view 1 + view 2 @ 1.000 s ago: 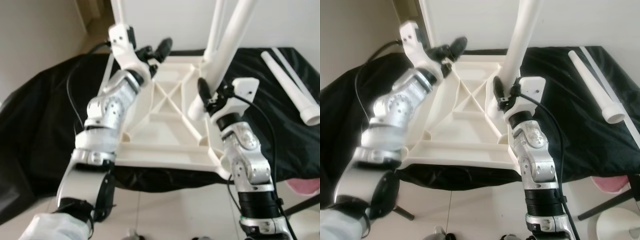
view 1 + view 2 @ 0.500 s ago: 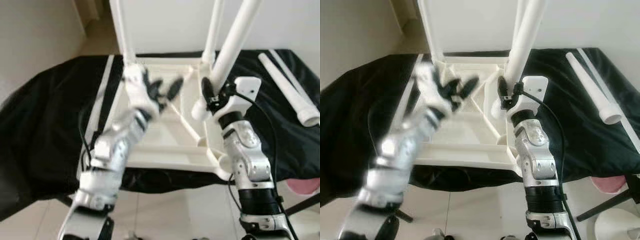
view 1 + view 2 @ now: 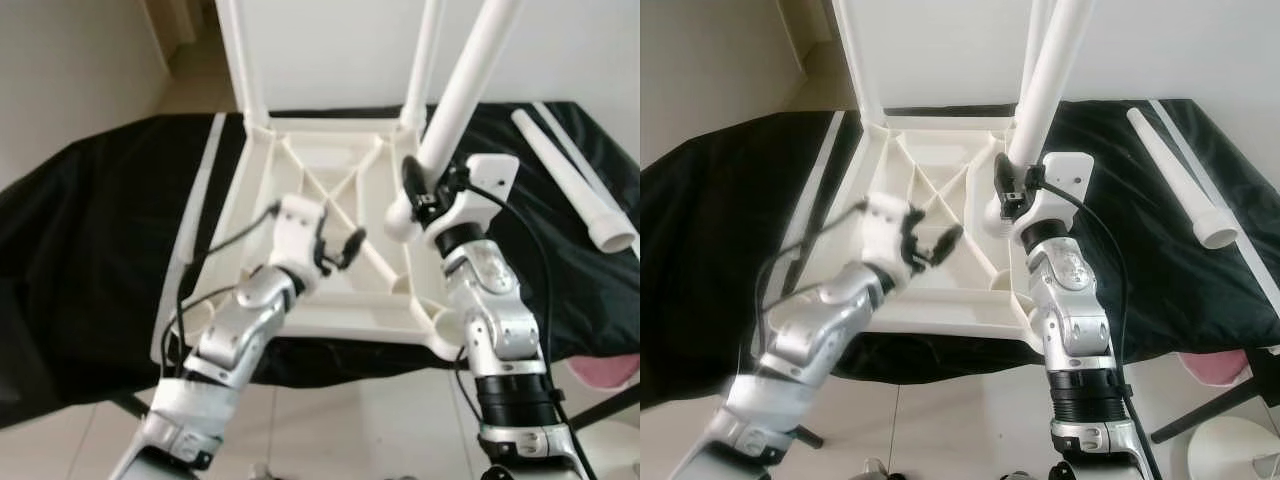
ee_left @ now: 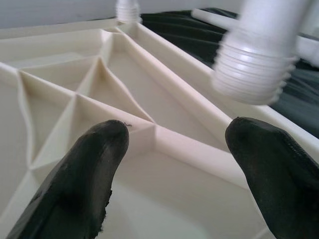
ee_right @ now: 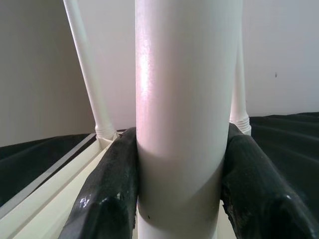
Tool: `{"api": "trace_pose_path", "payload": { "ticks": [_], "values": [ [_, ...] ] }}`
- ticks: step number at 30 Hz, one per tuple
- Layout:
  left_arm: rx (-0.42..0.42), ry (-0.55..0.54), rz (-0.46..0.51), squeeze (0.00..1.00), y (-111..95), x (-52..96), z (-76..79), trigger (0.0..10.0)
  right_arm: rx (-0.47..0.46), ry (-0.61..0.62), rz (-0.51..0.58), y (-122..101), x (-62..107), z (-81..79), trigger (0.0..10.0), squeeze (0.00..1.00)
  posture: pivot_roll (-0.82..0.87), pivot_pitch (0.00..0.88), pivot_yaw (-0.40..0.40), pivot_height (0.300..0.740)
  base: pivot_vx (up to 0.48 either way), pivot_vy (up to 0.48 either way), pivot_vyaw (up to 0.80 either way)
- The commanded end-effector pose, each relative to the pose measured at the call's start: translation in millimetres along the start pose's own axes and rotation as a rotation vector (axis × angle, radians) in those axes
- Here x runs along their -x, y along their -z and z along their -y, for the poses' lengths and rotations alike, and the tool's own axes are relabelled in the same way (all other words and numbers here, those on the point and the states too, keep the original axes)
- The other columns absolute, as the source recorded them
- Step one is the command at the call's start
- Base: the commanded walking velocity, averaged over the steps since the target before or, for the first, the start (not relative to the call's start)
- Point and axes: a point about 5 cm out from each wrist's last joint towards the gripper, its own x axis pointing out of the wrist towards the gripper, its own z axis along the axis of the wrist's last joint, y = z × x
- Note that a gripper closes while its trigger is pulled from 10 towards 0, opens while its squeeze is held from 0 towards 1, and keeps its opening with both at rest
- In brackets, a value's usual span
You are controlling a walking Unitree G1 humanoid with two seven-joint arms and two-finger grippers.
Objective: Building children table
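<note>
**Children's table half assembled, third leg in hand**

A white plastic tabletop [image 3: 300, 190] lies upside down on a black cloth [image 3: 90, 230], its ribbed underside facing up; two white legs already stand upright in its far corners, the far left leg [image 3: 235, 55] and the far right leg [image 3: 425, 50]; the right gripper [image 3: 1012, 190] is clamped around a third leg [image 3: 465, 90], fingers pressed against both sides of the tube, holding it tilted with its threaded lower end [image 4: 251, 72] just above the tabletop's near right side, not yet seated in a corner socket; the left gripper [image 3: 340, 250] hovers over the middle of the ribbed underside, its two black fingers [image 4: 82, 174] spread apart and holding nothing; a fourth leg [image 3: 575, 180] lies loose on the cloth, well apart to the right; by this showing the job is about half done, with one leg left to seat and one left to fetch and fit; the near left corner socket cannot be made out behind the left arm.
</note>
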Motion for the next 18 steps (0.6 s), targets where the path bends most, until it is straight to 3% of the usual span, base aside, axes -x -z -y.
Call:
{"api": "trace_pose_path", "payload": {
  "ticks": [1,5,14,18],
  "values": [
    [-0.023,0.095,-0.03,0.0,3.7,0.7,6.4,10.0,0.01,-0.005,0.02,-3.6,-2.5,-2.2,10.0,0.0,-0.06,0.028,0.017,0.74,0.0,0.0,0.0],
    [-0.142,0.105,-0.115,0.0,20.8,0.0,10.4,10.0,0.007,0.003,0.017,-2.2,-1.6,-1.7,10.0,0.0,-0.06,0.027,0.019,0.74,0.0,0.0,0.0],
    [-0.24,0.128,-0.151,0.0,30.9,-3.5,12.5,10.0,0.008,0.007,0.015,-1.6,-2.2,-0.5,10.0,0.0,-0.07,0.026,0.02,0.74,0.0,0.0,0.0],
    [-0.333,0.152,-0.169,0.0,33.1,-7.0,13.8,10.0,0.008,0.005,0.014,-1.3,-1.9,-0.3,10.0,0.0,-0.07,0.029,0.018,0.74,0.0,0.0,0.0]
  ]
}}
